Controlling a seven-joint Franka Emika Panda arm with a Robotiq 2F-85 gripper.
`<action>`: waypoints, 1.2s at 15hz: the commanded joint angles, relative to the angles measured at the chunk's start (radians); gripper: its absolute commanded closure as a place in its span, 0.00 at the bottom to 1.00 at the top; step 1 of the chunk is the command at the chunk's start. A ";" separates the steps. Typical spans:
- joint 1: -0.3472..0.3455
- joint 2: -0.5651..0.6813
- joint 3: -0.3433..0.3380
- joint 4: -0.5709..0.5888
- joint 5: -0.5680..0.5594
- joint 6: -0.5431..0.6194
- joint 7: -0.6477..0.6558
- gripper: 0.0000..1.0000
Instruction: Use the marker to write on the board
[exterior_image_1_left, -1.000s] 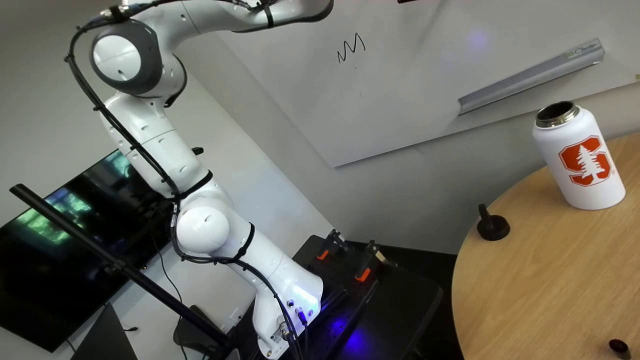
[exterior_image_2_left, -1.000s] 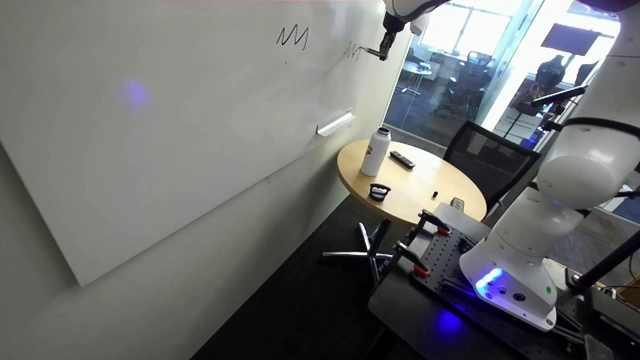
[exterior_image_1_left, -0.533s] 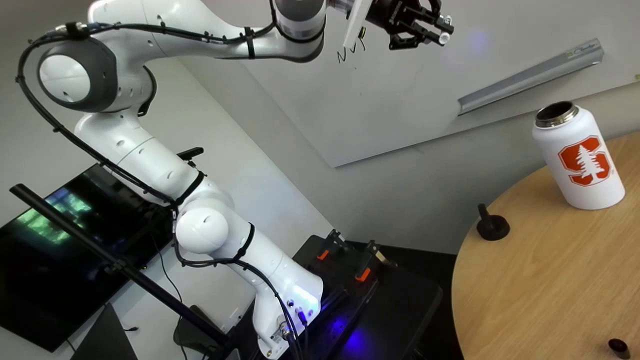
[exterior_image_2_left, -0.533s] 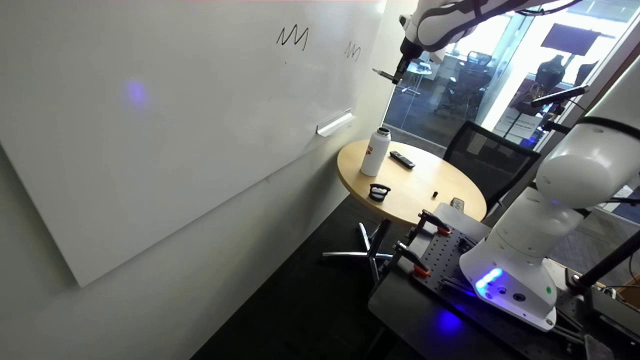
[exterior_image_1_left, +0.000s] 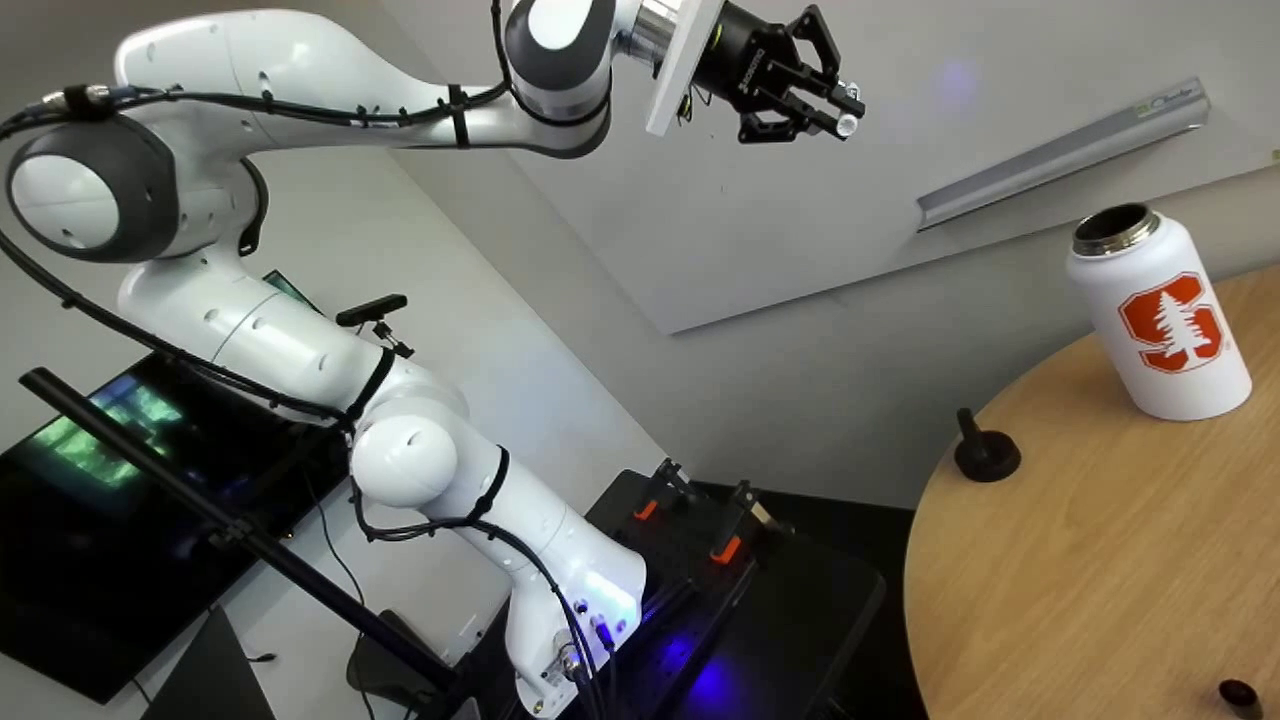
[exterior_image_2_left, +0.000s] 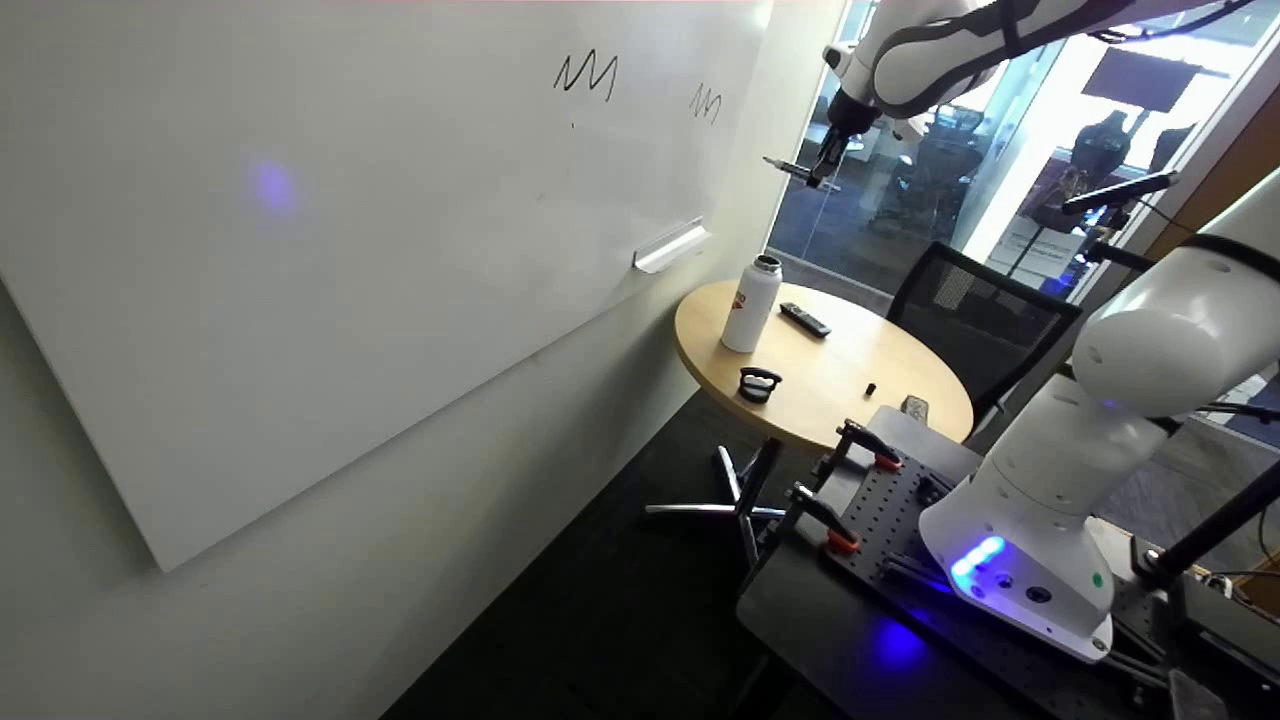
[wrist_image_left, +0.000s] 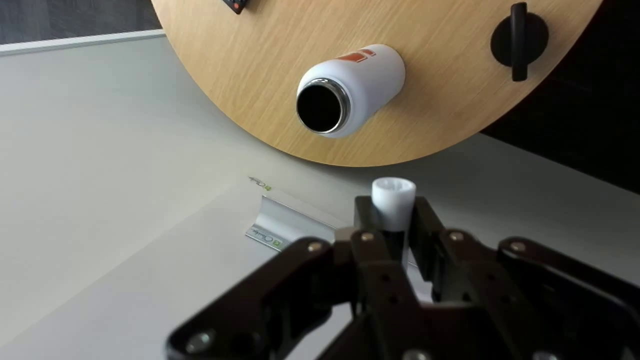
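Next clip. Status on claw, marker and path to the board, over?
Claw shut on marker. Marker held off board. No obstacle seen between them.

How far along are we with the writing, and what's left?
Done, it seems: the board carries a dark zigzag and a fainter one. In hand: the pincer is shut on the marker; in an exterior view its tip looks clear of the board, so no stroke seems under way. Left: probably just setting the marker down, unless you want more strokes.
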 joint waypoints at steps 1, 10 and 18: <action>0.008 -0.001 -0.006 -0.001 -0.002 -0.003 0.002 0.79; -0.102 0.034 -0.165 -0.205 -0.071 0.172 -0.106 0.91; -0.212 0.360 -0.271 -0.292 -0.153 0.546 -0.165 0.91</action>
